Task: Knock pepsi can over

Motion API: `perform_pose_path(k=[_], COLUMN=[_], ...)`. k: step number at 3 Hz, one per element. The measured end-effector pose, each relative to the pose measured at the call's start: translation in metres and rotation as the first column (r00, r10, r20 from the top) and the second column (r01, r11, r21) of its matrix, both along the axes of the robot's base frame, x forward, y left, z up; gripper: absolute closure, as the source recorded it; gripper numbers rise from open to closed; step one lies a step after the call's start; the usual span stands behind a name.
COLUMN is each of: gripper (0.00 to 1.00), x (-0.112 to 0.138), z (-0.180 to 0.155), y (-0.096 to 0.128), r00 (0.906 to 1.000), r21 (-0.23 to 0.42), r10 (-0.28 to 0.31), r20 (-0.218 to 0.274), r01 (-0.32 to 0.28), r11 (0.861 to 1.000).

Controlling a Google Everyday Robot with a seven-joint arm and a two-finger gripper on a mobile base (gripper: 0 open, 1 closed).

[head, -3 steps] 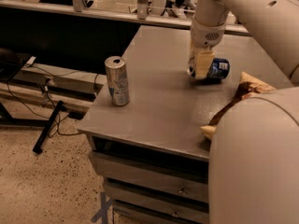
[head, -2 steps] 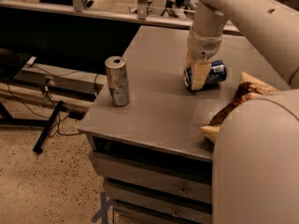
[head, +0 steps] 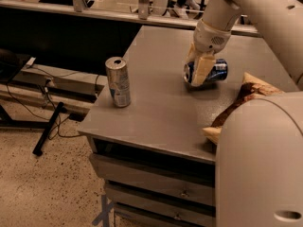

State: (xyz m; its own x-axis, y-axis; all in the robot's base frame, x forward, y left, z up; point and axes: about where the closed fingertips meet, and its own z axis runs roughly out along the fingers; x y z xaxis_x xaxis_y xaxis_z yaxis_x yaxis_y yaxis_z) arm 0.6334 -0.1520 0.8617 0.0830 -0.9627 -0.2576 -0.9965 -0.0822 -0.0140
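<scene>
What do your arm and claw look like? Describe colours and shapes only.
The arm is a thick, smooth, rounded off-white shell. The claw, by the pepsi can on the table, is blocky and cream-yellow. No cables show.

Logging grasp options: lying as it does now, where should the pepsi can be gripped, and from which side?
Probably from above, across the middle of its round body: the pepsi can lies on its side on the table, its axis running across the view. The claw hangs over the can, a little left of its middle.
</scene>
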Motion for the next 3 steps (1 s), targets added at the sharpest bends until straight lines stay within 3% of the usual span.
perform_pose_path(k=[1,2,3], gripper=[0.00,0.00,0.00], x=[0.007,0.011,0.019], z=[0.017,0.019,0.025], y=[0.002,-0.006,-0.023], r00=[0.9996,0.9983,0.9921], r21=[0.075,0.111,0.199], r10=[-0.017,-0.056,-0.125], r20=[0.023,0.014,0.012], r01=[0.015,0.054,0.120], r11=[0.997,0.992,0.973])
